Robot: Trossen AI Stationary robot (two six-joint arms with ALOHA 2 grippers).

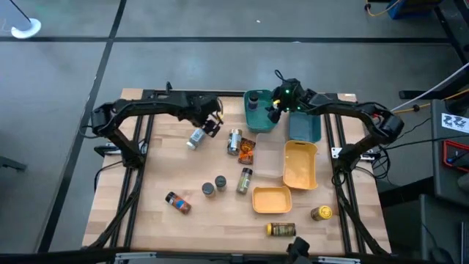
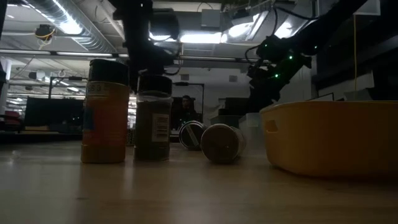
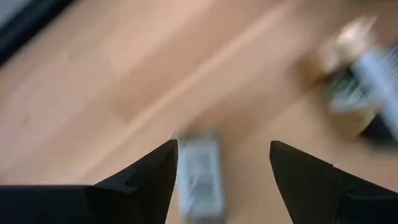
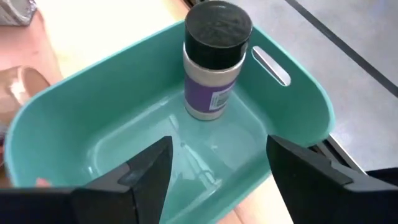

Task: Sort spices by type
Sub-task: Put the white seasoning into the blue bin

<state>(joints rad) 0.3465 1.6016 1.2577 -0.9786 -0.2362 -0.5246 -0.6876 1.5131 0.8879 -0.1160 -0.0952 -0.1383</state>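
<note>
The right pincer hangs part open and empty over the teal plastic bin (one purple-labelled black-lidded jar stands inside); the left pincer is also open, empty.

Left wrist view, blurred. The left gripper has its 2 dark fingers spread apart, a clear gap between them, nothing clamped. Below them, light wooden table with faint plank seams running diagonally. 1 small grey-white jar lies on the wood in the gap, close beside one finger and partly cut off by the frame edge; label unreadable, contact with the finger cannot be told. 1 more spice container lies farther off near the frame edge: pale cap end, whitish label, dark part at the far side, too smeared to identify. Dark strip at one frame corner, beyond the table's edge.
</note>
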